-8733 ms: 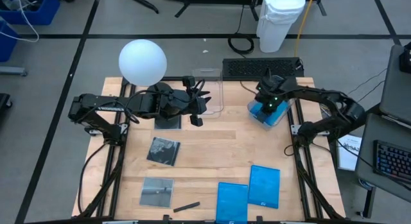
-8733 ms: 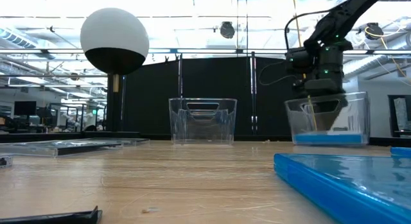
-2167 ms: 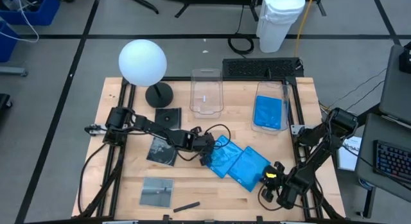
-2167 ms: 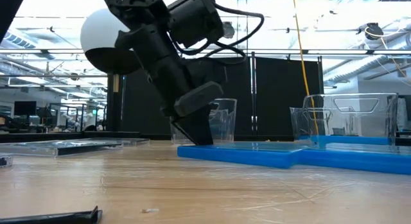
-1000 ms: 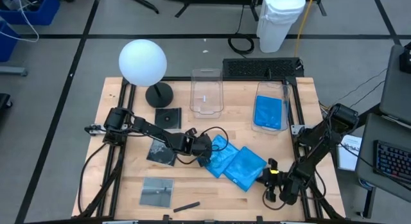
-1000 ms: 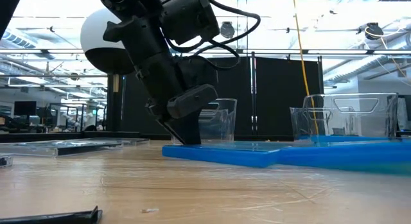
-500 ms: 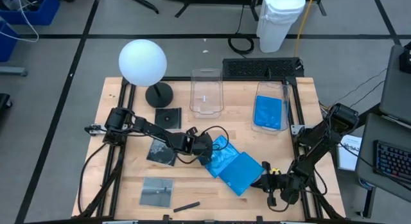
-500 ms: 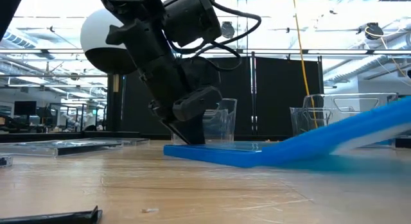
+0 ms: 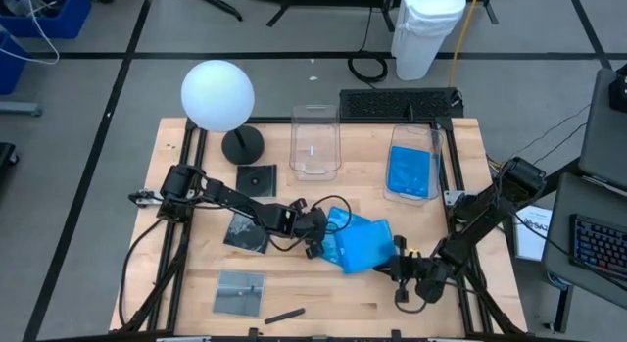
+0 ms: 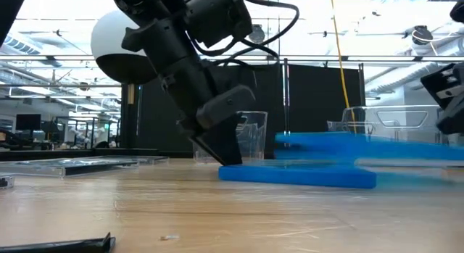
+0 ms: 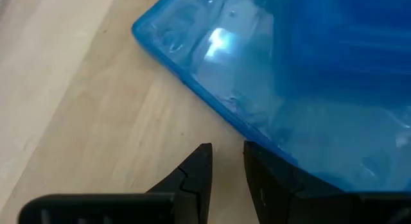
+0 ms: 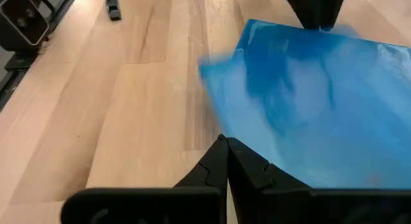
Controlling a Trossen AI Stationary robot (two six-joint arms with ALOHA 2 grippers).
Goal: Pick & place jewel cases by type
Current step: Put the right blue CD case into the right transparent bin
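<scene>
Pinching shut, seemingly, on the raised blue case [image 10: 362,144] with the right gripper [image 9: 397,267] near the table's middle; keeping the left gripper [image 9: 315,236] nearly closed on nothing, just beside the lower blue case [image 10: 297,175]. Counting one binned blue case [image 9: 409,172] inside the right tub [image 9: 411,128]; leaving the left tub [image 9: 314,146] unfilled and three dark cases [image 9: 248,231] on the wood. Catching the gap between the stacked blues only from the low view

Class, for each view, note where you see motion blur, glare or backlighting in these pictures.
Low view: the raised blue jewel case is smeared by motion, and the bright ceiling backlights the left arm into a silhouette. Right wrist view: that case's near edge is blurred. Left wrist view: a white glare patch sits on the lower blue jewel case. High view: evenly lit.
</scene>
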